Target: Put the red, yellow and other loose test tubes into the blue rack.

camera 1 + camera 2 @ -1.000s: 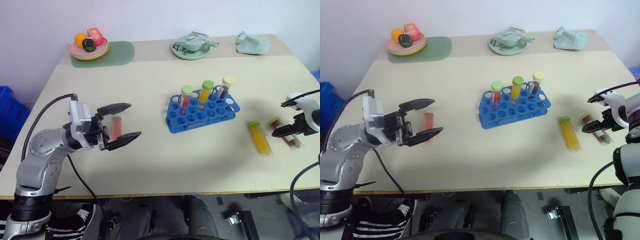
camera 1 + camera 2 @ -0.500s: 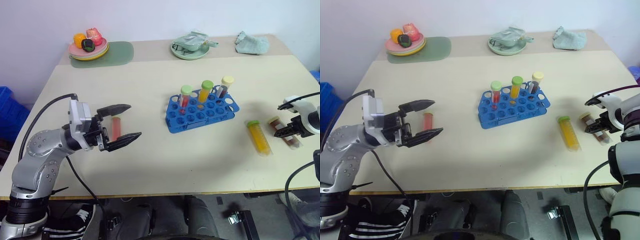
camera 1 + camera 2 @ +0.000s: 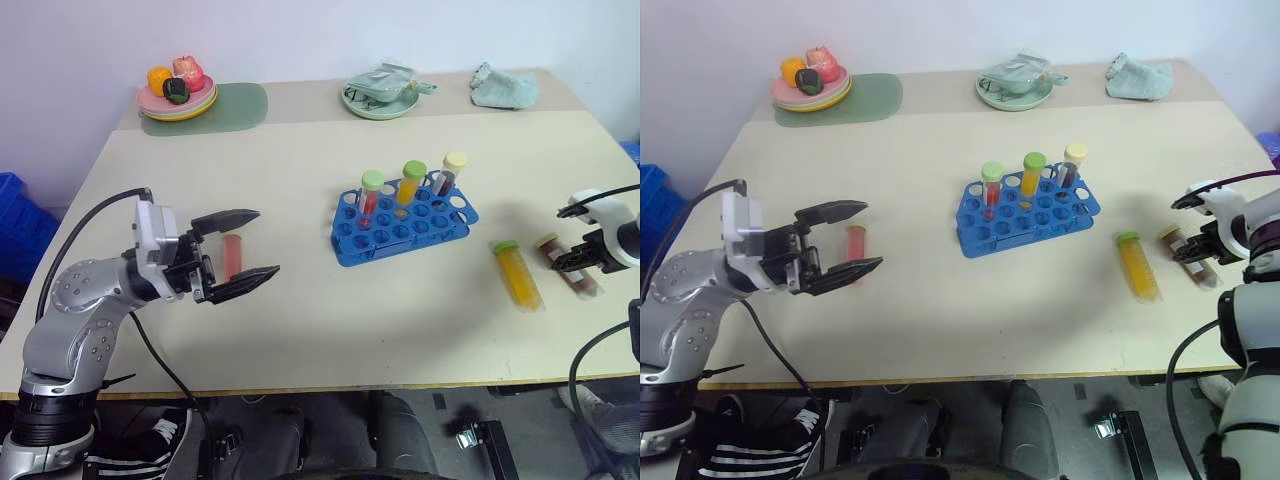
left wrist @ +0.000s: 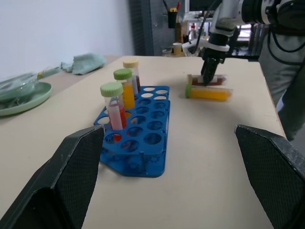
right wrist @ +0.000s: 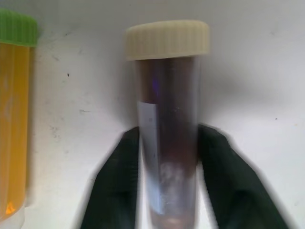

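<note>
Now: my right gripper (image 3: pixel 572 262) clenches the dark tube (image 5: pixel 167 143), right of the blue rack (image 3: pixel 404 220).
Beside it lies the yellow tube (image 3: pixel 517 274); the red tube (image 3: pixel 233 254) lies left of the rack, behind my spread left gripper (image 3: pixel 244 254).

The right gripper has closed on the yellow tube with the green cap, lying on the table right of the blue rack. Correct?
Not quite. The right gripper has closed on the dark brownish tube with the pale yellow cap, as the right wrist view shows. The yellow tube lies loose beside it, right of the blue rack.
</note>
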Tool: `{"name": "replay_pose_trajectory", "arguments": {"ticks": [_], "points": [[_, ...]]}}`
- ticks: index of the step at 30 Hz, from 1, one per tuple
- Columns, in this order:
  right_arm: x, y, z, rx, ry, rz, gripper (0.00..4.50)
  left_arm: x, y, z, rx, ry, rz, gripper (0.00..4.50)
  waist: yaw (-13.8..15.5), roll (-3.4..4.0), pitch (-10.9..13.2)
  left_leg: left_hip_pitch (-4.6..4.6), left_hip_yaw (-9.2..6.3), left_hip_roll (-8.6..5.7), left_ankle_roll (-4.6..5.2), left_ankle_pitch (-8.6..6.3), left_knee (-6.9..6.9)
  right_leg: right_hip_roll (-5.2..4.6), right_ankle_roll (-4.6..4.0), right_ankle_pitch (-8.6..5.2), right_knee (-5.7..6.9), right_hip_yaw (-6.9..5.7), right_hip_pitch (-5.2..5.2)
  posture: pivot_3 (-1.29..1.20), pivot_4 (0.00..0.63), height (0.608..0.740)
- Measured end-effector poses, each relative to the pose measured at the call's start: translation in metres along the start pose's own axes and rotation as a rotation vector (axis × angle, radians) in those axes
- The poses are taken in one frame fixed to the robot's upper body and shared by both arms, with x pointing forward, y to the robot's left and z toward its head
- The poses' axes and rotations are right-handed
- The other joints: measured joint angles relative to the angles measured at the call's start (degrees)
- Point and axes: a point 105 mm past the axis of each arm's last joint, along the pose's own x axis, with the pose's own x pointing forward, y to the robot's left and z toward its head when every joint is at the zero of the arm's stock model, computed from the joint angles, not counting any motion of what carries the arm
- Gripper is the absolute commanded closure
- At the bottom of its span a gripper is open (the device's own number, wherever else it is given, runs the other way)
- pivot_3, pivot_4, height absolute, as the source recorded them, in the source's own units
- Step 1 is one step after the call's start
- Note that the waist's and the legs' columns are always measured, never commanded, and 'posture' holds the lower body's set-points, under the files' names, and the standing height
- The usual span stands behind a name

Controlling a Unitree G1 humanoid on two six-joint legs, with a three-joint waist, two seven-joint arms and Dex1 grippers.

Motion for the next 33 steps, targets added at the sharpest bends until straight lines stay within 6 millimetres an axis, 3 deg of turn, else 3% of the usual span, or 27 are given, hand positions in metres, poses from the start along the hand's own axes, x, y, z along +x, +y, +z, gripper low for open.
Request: {"name": "replay_pose_trajectory", "arguments": {"ticks": [6, 11, 14, 18, 20, 23, 27, 29, 33], "points": [[0.000, -0.001, -0.001, -0.007, -0.004, 0.000, 3.09, -0.002, 0.001, -0.002, 0.002, -0.004, -0.002, 0.00, 0.0, 0.00, 0.0, 0.00, 0.00, 0.00, 0.00, 0.00, 0.00, 0.00, 0.00, 0.00, 0.00, 0.00, 0.00, 0.00, 0.150, 0.740], [-0.013, -0.002, 0.004, 0.004, -0.070, 0.039, 3.09, -0.003, 0.002, -0.003, 0.007, -0.003, -0.005, 0.00, 0.1, 0.03, 0.0, -0.01, 0.00, -0.01, 0.00, 0.00, 0.00, -0.01, 0.00, 0.00, 0.00, 0.00, -0.01, 0.00, 0.150, 0.740], [-0.036, -0.010, 0.028, 0.070, -0.307, 0.033, 3.09, -0.004, 0.002, -0.003, 0.015, -0.005, -0.004, 0.00, 0.1, 0.03, 0.0, 0.00, 0.00, 0.00, 0.00, 0.00, -0.01, 0.00, 0.00, 0.00, 0.00, 0.01, -0.01, 0.00, 0.150, 0.740], [-0.080, -0.010, 0.073, 0.143, -0.759, 0.056, 3.09, -0.004, 0.008, -0.005, 0.023, -0.003, 0.003, 0.00, 0.2, 0.02, 0.0, 0.02, 0.00, 0.04, 0.00, 0.00, -0.06, 0.03, 0.00, 0.00, 0.02, 0.02, -0.03, 0.00, 0.150, 0.740], [-0.094, 0.007, 0.085, 0.105, -0.927, 0.096, 3.09, -0.004, 0.012, -0.003, 0.032, -0.009, 0.009, 0.00, 0.4, -0.05, 0.0, 0.02, -0.05, 0.09, 0.00, 0.00, -0.04, 0.08, 0.00, 0.00, 0.02, 0.01, 0.02, 0.00, 0.150, 0.740], [-0.095, 0.057, 0.095, 0.102, -1.143, 0.210, 3.09, -0.004, 0.020, -0.002, 0.039, -0.015, 0.014, 0.00, 0.4, -0.08, -0.1, 0.00, -0.06, 0.07, 0.00, 0.00, 0.07, 0.09, 0.04, 0.05, 0.05, 0.02, 0.03, 0.00, 0.150, 0.740], [-0.102, 0.093, 0.092, 0.172, -1.408, 0.153, 3.09, -0.002, 0.029, -0.002, 0.045, -0.024, 0.019, 0.00, 0.5, -0.07, -0.1, 0.01, -0.13, 0.01, 0.00, 0.00, 0.11, 0.06, 0.03, 0.07, 0.28, 0.02, 0.03, 0.00, 0.150, 0.740], [-0.095, 0.113, 0.082, 0.192, -1.497, 0.129, 3.09, 0.001, 0.032, -0.004, 0.032, -0.035, 0.023, 0.00, 0.5, -0.12, -0.1, 0.02, -0.16, -0.07, 0.00, 0.00, 0.12, 0.05, 0.03, 0.08, 0.28, 0.02, 0.07, 0.00, 0.150, 0.740], [-0.072, 0.124, 0.071, 0.212, -1.510, 0.040, 3.09, 0.005, 0.033, -0.002, 0.041, -0.038, 0.004, 0.00, 0.1, -0.11, -0.1, 0.10, -0.05, -0.15, 0.02, 0.00, 0.14, 0.01, 0.04, 0.08, 0.47, 0.14, 0.00, 0.00, 0.150, 0.740]]}}
